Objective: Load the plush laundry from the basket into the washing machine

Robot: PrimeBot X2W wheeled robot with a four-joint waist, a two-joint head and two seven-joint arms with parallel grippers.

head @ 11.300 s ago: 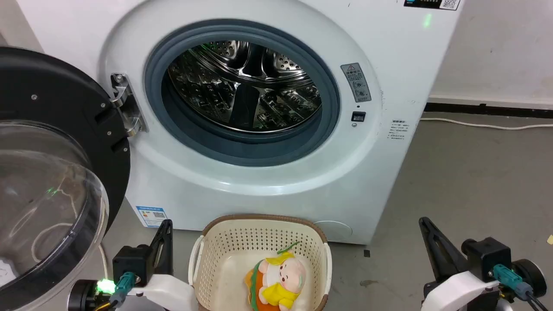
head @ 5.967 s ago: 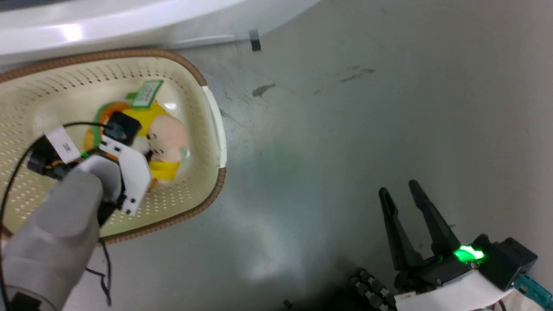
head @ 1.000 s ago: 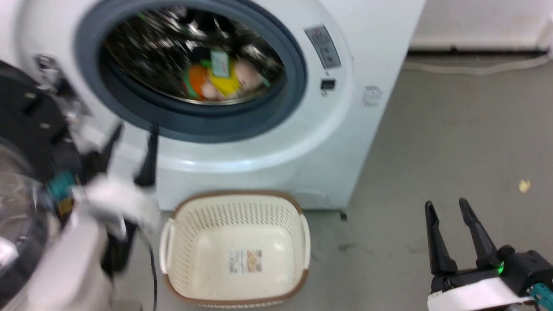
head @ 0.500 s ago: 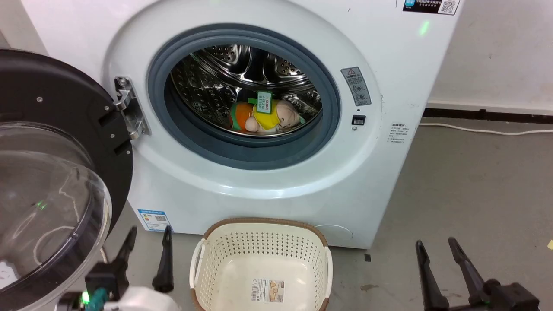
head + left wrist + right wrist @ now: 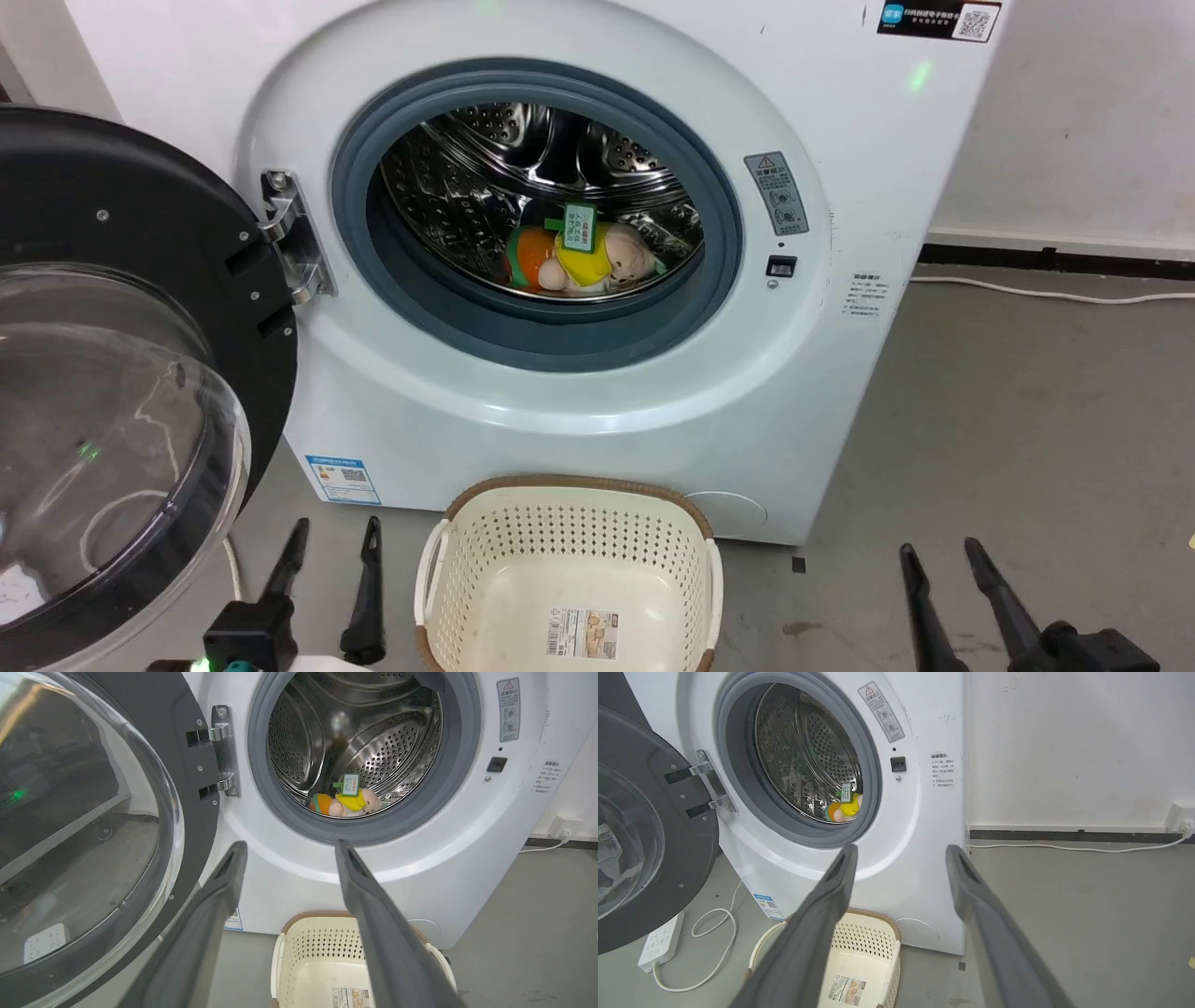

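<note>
The plush laundry (image 5: 583,257) lies inside the steel drum of the washing machine (image 5: 579,392), its green tag standing up; it also lies in the drum as the plush laundry (image 5: 345,802) and the plush laundry (image 5: 844,806). On the floor in front stands the cream basket (image 5: 569,579), holding nothing but its label sticker. My left gripper (image 5: 334,534) is open low at the basket's left, my right gripper (image 5: 938,555) open at the lower right. In the wrist views the left gripper (image 5: 289,847) and right gripper (image 5: 901,851) both point at the washer, nothing between their fingers.
The washer's round glass door (image 5: 121,373) stands swung open at the left, close to my left arm. A white power strip (image 5: 661,942) and cable lie on the floor under it. Bare grey floor (image 5: 1027,401) spreads to the right, with a white wall (image 5: 1064,742) behind.
My left gripper, empty, has dropped from beside the washer's opening to low beside the basket. The head camera has steadied. The plush lies still in the drum.
</note>
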